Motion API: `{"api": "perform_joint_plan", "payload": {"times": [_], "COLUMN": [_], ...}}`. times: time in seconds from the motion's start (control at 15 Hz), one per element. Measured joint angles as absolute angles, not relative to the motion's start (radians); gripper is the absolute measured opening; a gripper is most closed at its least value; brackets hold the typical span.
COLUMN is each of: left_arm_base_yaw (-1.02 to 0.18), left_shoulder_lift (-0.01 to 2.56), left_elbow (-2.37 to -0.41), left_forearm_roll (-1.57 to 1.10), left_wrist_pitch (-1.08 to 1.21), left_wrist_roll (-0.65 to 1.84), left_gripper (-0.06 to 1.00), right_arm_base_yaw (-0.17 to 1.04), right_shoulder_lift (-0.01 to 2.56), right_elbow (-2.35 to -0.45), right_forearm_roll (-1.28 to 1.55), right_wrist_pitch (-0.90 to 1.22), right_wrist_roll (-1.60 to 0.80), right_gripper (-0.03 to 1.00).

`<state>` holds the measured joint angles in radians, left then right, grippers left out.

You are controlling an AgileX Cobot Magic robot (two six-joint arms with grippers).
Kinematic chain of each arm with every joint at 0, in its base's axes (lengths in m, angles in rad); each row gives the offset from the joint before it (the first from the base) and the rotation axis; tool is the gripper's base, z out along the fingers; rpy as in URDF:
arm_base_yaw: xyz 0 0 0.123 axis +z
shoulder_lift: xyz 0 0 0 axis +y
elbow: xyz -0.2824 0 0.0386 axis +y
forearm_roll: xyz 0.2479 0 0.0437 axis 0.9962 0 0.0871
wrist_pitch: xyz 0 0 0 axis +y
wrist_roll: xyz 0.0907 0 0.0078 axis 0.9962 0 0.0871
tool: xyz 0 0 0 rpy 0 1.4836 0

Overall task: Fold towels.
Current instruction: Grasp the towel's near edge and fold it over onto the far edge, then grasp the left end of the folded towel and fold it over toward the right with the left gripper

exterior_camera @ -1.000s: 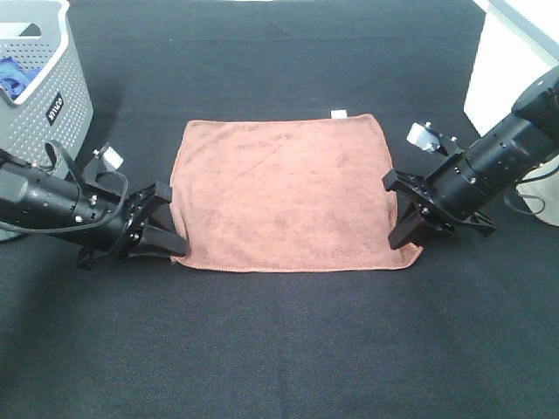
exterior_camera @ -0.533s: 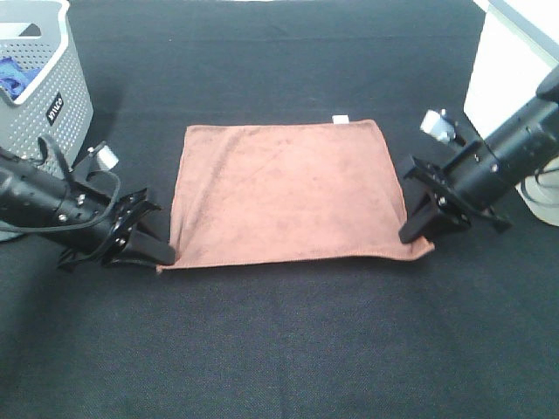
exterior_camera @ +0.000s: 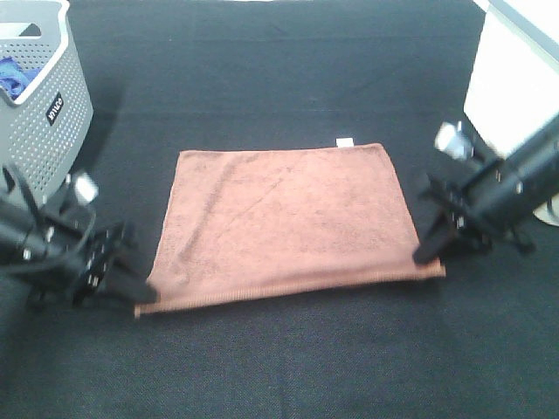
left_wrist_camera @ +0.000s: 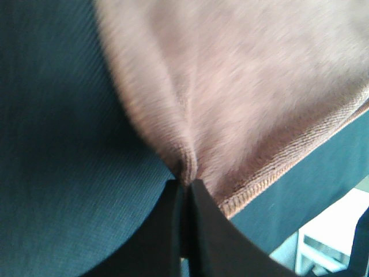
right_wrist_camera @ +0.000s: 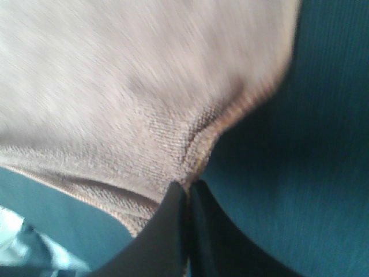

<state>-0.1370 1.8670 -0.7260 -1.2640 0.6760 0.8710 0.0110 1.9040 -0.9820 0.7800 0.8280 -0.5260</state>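
A reddish-brown towel (exterior_camera: 284,223) lies spread on the black table, its small white tag (exterior_camera: 345,141) on the far edge. My left gripper (exterior_camera: 140,292) is shut on the towel's near left corner. My right gripper (exterior_camera: 426,255) is shut on its near right corner. The near edge is lifted and stretched between the two grippers. In the left wrist view the fingers (left_wrist_camera: 173,219) pinch a fold of the towel (left_wrist_camera: 242,98). In the right wrist view the fingers (right_wrist_camera: 173,225) pinch the towel (right_wrist_camera: 115,86) at its stitched edge.
A grey perforated basket (exterior_camera: 39,96) stands at the far left with a blue cloth (exterior_camera: 10,74) inside. A white object (exterior_camera: 515,78) stands at the far right. The table (exterior_camera: 279,367) is covered in black cloth.
Both grippers have moved toward the near edge of the table and outward, pulling the towel's near edge with them. The towel is flatter and stretched wider.
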Motion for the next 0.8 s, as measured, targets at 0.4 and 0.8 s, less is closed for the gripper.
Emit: {"api": "perform_joint_plan", "payload": {"times": [0.4,0.8], "left_arm_base_yaw": [-0.137,-0.137], "left_shoulder_lift": [1.891,2.073], "left_elbow": [-1.046,-1.356], "left_forearm_roll": [-1.255,-1.196], "left_wrist_pitch": [0.627,0.479], "left_wrist_roll": [0.799,0.792], "left_gripper": [0.00,0.00], "right_arm_base_yaw": [0.011,0.014], "right_shoulder_lift": [1.992,2.255], "right_elbow": [-1.329,-1.712], "right_forearm_roll": [0.775,0.752], "right_wrist_pitch": [0.818,0.854], "right_wrist_roll": [-0.518,-0.489], "right_gripper": [0.00,0.00]}}
